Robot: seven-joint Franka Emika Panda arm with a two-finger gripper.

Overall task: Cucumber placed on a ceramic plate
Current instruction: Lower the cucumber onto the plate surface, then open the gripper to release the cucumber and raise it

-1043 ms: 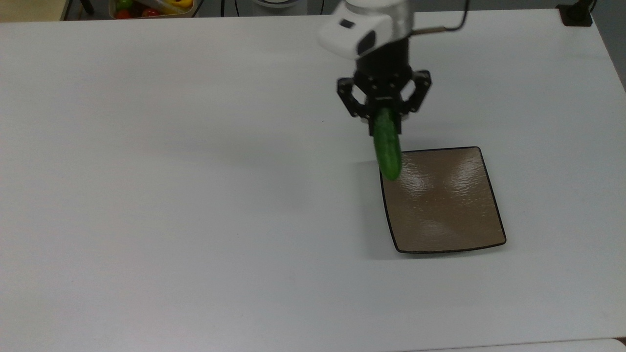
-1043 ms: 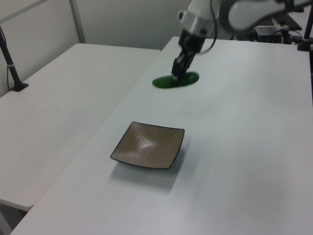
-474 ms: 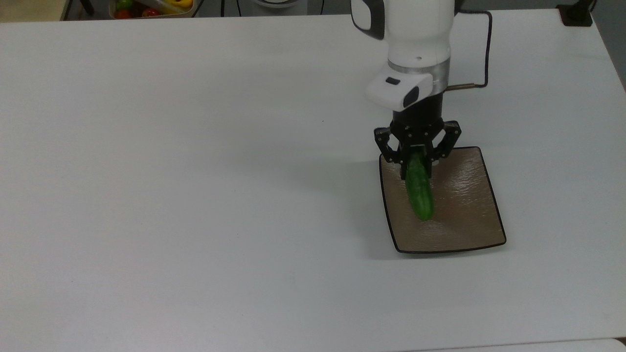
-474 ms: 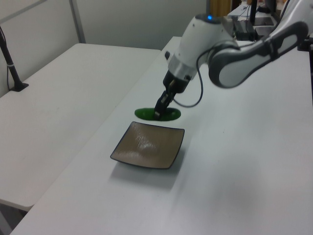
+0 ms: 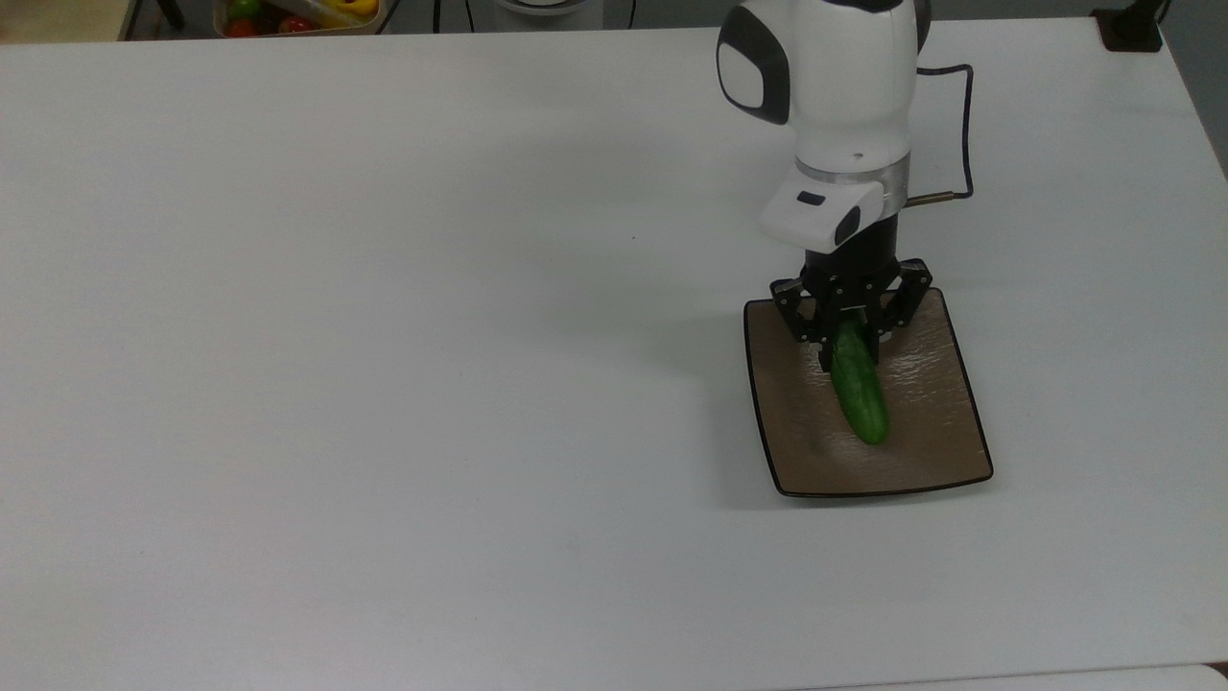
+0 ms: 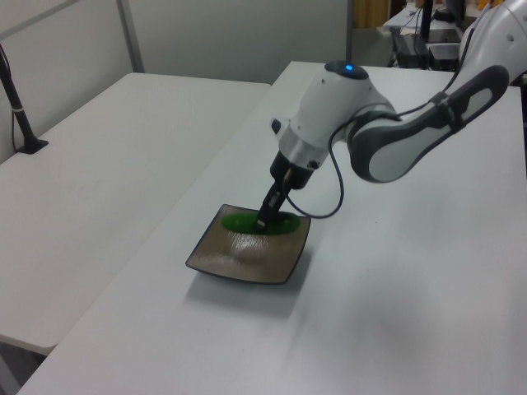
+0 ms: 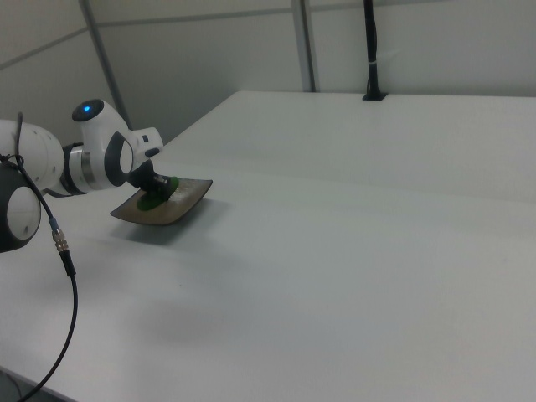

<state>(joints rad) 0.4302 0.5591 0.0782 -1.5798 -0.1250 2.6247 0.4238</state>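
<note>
In the right half of the top view, the end effector [image 5: 850, 338] is closed on one end of the cucumber [image 5: 859, 389], whose length stretches down the frame over the middle of the ceramic plate [image 5: 945, 451] on the white counter [image 5: 384, 384]. The left view shows the cucumber [image 6: 259, 222] low over the plate's far part, though contact cannot be judged. The carry to the plate looks done; what seems left is to set the cucumber down, let go and lift the arm away.
</note>
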